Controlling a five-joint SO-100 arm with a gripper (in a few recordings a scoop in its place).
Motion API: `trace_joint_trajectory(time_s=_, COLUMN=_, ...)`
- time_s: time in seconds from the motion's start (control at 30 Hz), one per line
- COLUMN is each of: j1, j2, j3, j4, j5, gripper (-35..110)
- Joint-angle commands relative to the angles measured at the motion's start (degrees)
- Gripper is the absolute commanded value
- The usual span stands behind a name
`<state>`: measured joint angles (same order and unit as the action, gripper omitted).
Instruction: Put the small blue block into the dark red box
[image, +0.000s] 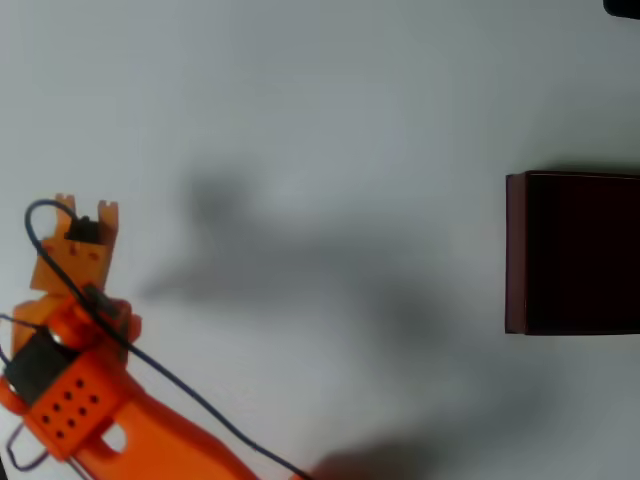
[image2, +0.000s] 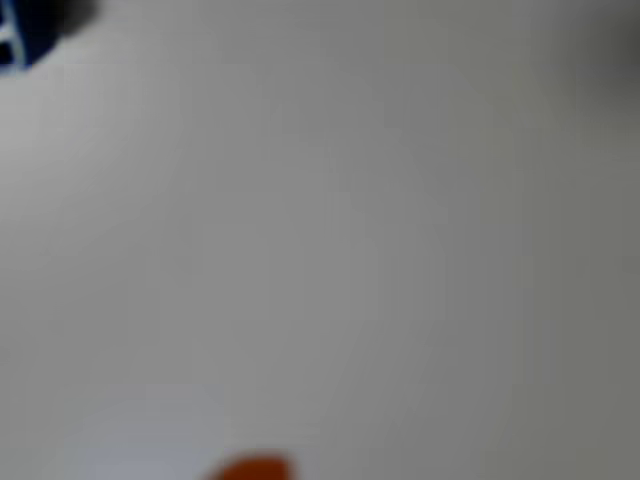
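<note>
in the overhead view my orange arm (image: 90, 400) enters from the lower left, and my gripper (image: 88, 212) points toward the top edge over the white table (image: 320, 120). i cannot tell how far the jaws stand apart or whether they hold anything. the dark red box (image: 572, 252) sits at the right edge, well apart from my gripper. in the wrist view, a blurred blue object (image2: 28, 28), possibly the small blue block, occupies the top-left corner.

A plain white table (image: 330, 90) carries the dark red box (image: 575, 252) at its right edge in the overhead view, and a blurred blue thing (image2: 25, 30) in the wrist view's corner.
</note>
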<state>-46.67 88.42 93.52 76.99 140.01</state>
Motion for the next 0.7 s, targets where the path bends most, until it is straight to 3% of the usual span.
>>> trace_joint_trajectory(time_s=0.0, j1=-0.4, j2=-5.4, j3=-10.6, j4=3.7, j5=2.1, gripper=21)
trace_joint_trajectory(time_s=0.3, j1=-3.8, j2=-21.0, j3=-34.1, j4=13.1, j5=11.2, gripper=23)
trace_joint_trajectory(time_s=0.53, j1=-6.5, j2=-32.2, j3=-49.3, j4=14.0, j5=13.2, gripper=23)
trace_joint_trajectory(time_s=0.67, j1=-6.3, j2=-46.2, j3=-73.3, j4=26.0, j5=9.2, gripper=23)
